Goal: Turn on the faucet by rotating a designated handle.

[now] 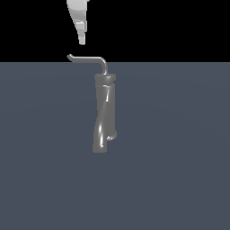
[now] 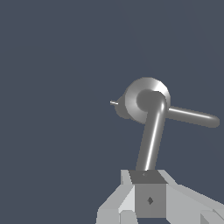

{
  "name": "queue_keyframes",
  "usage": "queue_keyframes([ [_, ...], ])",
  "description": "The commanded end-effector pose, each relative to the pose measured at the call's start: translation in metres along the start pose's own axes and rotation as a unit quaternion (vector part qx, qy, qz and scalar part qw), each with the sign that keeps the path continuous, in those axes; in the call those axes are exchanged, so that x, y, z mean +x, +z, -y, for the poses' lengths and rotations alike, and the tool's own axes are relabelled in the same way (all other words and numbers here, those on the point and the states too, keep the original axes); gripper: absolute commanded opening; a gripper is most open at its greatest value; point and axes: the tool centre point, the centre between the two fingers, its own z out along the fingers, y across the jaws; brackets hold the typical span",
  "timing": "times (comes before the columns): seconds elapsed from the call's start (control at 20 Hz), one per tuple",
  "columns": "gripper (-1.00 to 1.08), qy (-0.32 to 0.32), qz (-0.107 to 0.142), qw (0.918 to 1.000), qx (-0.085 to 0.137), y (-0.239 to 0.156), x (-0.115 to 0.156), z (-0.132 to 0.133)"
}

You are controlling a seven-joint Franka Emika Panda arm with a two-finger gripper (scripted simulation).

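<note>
Above handle [image 1: 87,58] tip, apart: fingers [image 1: 81,41] | spread/closed: can't tell | faucet [image 1: 104,112] upright

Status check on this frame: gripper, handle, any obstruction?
Gripper above handle's free end, not touching; jaw state unclear. Faucet upright on floor. Nothing in the way.

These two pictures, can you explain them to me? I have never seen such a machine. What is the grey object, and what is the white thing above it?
Both are simulator renders of one moment. The exterior view shows the scene from off the arm; the wrist view looks down from a camera on the robot's wrist. The grey shiny object is a faucet standing on a dark surface. The thin bent rod on top is its handle. The white thing is the robot arm's gripper, hanging just above the handle's tip. It holds nothing; whether it is open or shut I cannot tell.
</note>
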Motion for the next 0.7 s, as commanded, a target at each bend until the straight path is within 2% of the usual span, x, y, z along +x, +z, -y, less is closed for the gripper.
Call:
queue_keyframes([
  [0.0, -1.00, 0.027, -0.001, 0.9996, 0.000, 0.010, -0.004, 0.009],
  [0.65, -1.00, 0.104, -0.003, 0.9946, -0.002, 0.042, -0.016, 0.032],
])
